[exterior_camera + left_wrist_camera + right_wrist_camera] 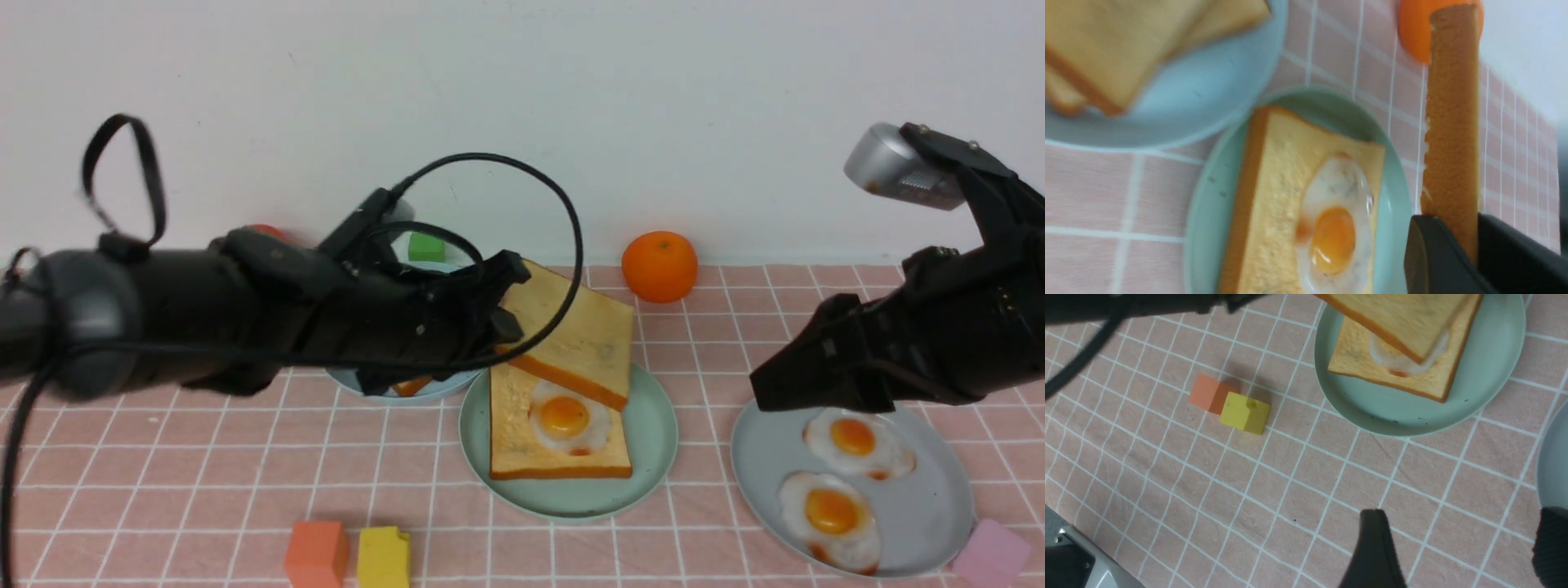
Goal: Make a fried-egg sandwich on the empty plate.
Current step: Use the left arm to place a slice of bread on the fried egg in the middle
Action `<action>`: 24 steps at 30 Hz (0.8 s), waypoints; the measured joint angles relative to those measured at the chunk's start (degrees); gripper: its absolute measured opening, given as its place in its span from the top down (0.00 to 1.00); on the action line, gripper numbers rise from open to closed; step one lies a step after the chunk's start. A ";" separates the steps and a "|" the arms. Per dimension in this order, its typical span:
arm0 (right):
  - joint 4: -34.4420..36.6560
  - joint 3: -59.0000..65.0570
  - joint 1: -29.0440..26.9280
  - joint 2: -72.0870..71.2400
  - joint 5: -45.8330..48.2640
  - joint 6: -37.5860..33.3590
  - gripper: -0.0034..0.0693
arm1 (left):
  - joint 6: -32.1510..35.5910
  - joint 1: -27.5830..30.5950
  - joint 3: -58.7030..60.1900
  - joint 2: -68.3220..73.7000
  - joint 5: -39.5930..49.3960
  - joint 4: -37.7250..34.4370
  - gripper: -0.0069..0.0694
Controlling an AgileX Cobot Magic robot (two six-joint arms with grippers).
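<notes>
The tabletop (245, 457) is carrying the green plate (653, 441), which is holding the lower toast (514, 441) and the fried egg (563, 416). The left tool (510, 300) is pinching the upper toast (588, 335) by its edge, tilting it above the egg, probably to cover it. The right tool (1461, 522) is hanging spread and empty, well apart, leaving room.

I find nothing to read from here: no lettering, number or brand shows on the mint-green plate (653, 445), the grey plate (931, 510), the orange block (317, 555) or the yellow block (384, 559).
</notes>
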 joint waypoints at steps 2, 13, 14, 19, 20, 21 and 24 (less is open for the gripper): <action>-0.17 0.00 0.00 0.00 0.04 0.00 0.24 | 0.44 -0.68 2.35 -2.22 -2.41 -0.61 0.73; -0.20 0.00 0.00 0.00 -0.02 0.00 0.24 | 0.72 -1.18 8.40 -2.54 -2.34 -8.15 0.73; -0.20 0.00 0.00 0.00 -0.02 0.00 0.24 | 0.77 -1.18 8.40 -2.54 -2.34 -8.15 0.73; -0.20 0.00 0.00 0.00 -0.02 0.00 0.24 | 0.93 -1.18 8.02 -2.47 -2.34 -8.66 0.73; -0.26 0.00 0.00 0.00 -0.02 -0.07 0.24 | 1.29 -1.18 7.67 -2.20 -2.29 -8.77 0.73; -0.26 0.00 0.00 0.00 -0.02 -0.23 0.24 | 1.94 -1.18 6.98 -1.66 -2.28 -8.78 0.73; -0.26 0.00 0.00 0.00 -0.02 -0.24 0.24 | 2.23 -1.18 5.67 -0.36 -2.02 -8.97 0.73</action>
